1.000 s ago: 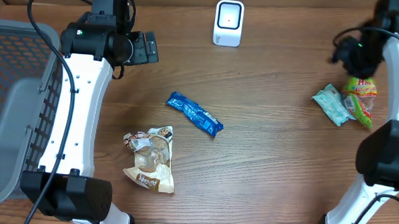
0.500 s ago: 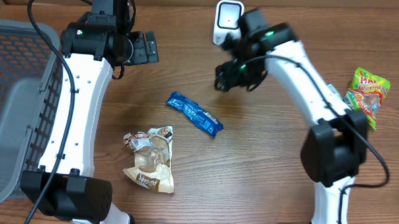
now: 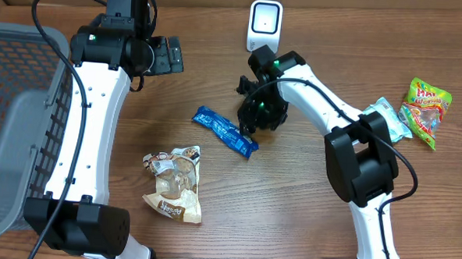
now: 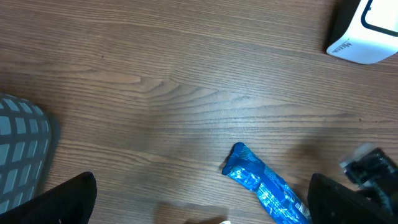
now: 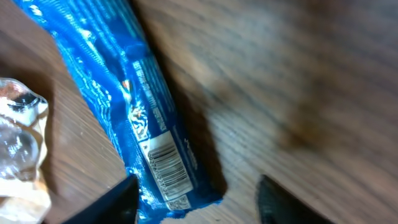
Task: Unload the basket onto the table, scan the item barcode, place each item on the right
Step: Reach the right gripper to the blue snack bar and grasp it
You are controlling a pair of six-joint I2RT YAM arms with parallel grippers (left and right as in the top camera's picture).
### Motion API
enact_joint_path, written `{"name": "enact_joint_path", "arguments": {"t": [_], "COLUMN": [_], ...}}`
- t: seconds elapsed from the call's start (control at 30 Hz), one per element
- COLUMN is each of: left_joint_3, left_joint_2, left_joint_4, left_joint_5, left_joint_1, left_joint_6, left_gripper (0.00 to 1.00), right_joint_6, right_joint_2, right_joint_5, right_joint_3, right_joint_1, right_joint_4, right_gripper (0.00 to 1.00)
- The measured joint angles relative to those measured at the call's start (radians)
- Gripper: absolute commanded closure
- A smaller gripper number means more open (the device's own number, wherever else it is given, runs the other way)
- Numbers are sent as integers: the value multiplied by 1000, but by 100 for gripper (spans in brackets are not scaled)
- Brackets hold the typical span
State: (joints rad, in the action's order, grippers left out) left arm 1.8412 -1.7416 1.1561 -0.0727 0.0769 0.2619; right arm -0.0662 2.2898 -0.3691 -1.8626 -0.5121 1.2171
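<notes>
The right gripper (image 3: 256,115) hangs low over the tabletop (image 3: 306,203), at the right-hand end of the blue snack bar (image 3: 225,131). In the wrist view its fingers (image 5: 118,200) are apart, w/ the bar's end btwn them. One finger sits just beside the wrapper edge, the other well off it over bare wood. Can't tell if the near finger touches. Nothing is gripped; the bar lies flat on the wood.

The bar (image 5: 134,112) shows its barcode (image 5: 166,167) face up, near the end by the gripper. It lies diagonally mid-tabletop, below and left of the white scanner (image 3: 264,25), which stands at the far edge, well apart from it.

The left gripper (image 3: 168,56) is up at the far left, fingers (image 4: 59,200) spread wide and holding nothing. Its wrist cam sees the bar (image 4: 267,186) and the scanner (image 4: 367,31).

Also on the tabletop:
- cookie bag (image 3: 174,182), near the bar on the left side
- grey basket (image 3: 13,120) at the left edge
- teal packet (image 3: 387,121) and gummy bag (image 3: 426,107), touching each other, at the right
</notes>
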Motion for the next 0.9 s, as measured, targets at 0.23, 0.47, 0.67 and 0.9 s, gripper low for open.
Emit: {"name": "enact_joint_path", "arguments": {"t": [0.23,0.47,0.67,0.9], "left_joint_3": [0,0,0,0], "left_joint_2": [0,0,0,0], "left_joint_4": [0,0,0,0], "left_joint_5": [0,0,0,0], "left_joint_1": [0,0,0,0], "left_joint_6": [0,0,0,0], "left_gripper": [0,1,0,0], "right_joint_6": [33,40,40,159], "right_joint_2": [0,0,0,0], "right_joint_5": [-43,-89,-125,-36], "right_joint_3": [9,9,9,9], "right_joint_1": [-28,-68,-110,-172], "right_joint_4": [3,8,11,-15], "right_gripper": [66,77,71,77]}}
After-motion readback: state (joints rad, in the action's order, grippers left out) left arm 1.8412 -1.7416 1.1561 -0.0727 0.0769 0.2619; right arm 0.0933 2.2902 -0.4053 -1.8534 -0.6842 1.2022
